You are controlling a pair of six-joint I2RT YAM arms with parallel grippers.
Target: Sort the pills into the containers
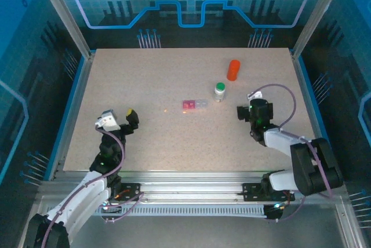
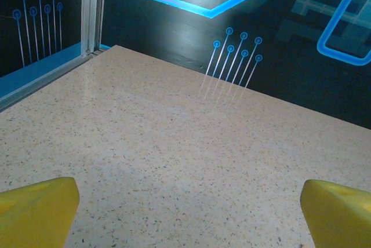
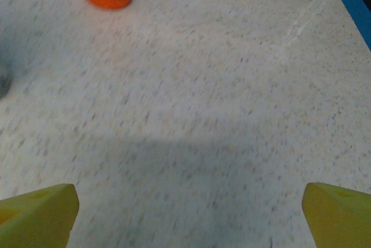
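Speckled tabletop (image 1: 145, 80) is occupied centrally by the pill box (image 1: 195, 105). The left gripper (image 2: 185, 213) and right gripper (image 3: 188, 213) are spread wide, empty. Light, stiff, slick plastic is expected; its long walls are best pinched.

Speckled matt table (image 1: 145, 97); clear glossy plastic pill box (image 1: 194, 105); smooth orange bottle (image 1: 233, 69).
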